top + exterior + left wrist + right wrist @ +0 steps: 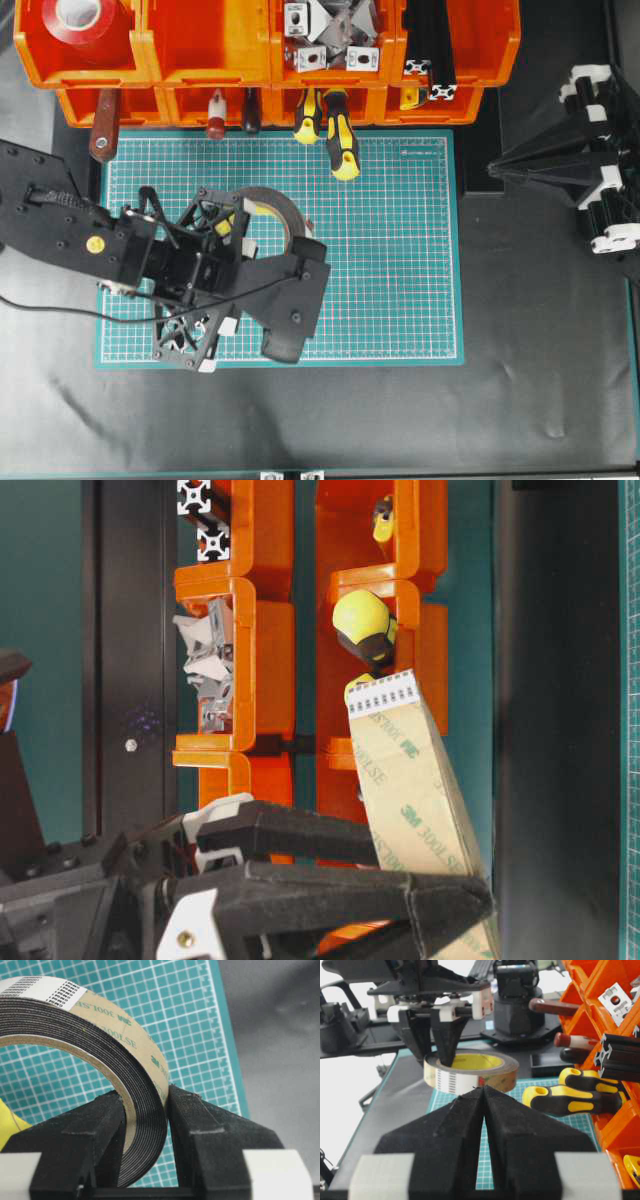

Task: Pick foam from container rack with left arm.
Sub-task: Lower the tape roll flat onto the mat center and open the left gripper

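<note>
Foam: flat roll, dark grey-black layered edge, tan liner w/ print outside, white label strip at one end, open centre. Held above green cutting mat on worktop, left-centre, well clear of orange container rack at far edge. Left pincer closed on roll wall, one finger inside ring, one outside. Right pincer at right side, jaws pressed together, holding nothing.

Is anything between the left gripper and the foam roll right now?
Nothing visible: the left gripper already clamps the foam roll's wall, one finger inside the ring and one outside, above the green mat.
</note>
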Tool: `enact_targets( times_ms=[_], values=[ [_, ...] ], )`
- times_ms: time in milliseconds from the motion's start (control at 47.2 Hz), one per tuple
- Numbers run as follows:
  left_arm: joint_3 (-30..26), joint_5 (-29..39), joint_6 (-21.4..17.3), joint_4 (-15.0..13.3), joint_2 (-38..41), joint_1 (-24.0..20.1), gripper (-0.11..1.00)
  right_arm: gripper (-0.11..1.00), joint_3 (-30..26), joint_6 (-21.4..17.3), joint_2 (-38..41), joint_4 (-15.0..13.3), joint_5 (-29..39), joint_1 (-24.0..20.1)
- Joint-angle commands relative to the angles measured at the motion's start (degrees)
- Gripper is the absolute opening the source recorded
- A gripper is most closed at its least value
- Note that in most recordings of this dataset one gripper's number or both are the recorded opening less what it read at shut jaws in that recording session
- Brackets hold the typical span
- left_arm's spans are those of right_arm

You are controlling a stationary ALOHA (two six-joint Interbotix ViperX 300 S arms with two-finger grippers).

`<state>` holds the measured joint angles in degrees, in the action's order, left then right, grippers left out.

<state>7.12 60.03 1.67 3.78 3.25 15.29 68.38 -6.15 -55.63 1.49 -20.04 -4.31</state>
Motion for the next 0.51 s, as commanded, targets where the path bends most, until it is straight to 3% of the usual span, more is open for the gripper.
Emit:
enact_targets(
  times_ms=[0, 169, 381, 487],
  values=[
    [-0.6, 0.0, -0.1, 0.3, -1.3, -0.4, 0.26, -0.01, -0.8, -0.1, 0.3, 0.1, -0.8, -0.1],
    [0.4, 0.0, -0.1, 0.3, -1.3, -1.1, 0.27, -0.01, -0.8, -0.1, 0.3, 0.0, -0.8, -0.1],
    [3.8, 0.1, 0.4, 0.3, -2.3, -2.2, 0.83, -0.01, -0.8, -0.8, 0.3, 0.1, -0.8, -0.1],
    [5.4, -0.1, 0.5, 0.3, -3.4, -2.5, 0.91, -0.01, -0.8, -1.1, 0.3, 0.1, -0.8, -0.1]
  ],
)
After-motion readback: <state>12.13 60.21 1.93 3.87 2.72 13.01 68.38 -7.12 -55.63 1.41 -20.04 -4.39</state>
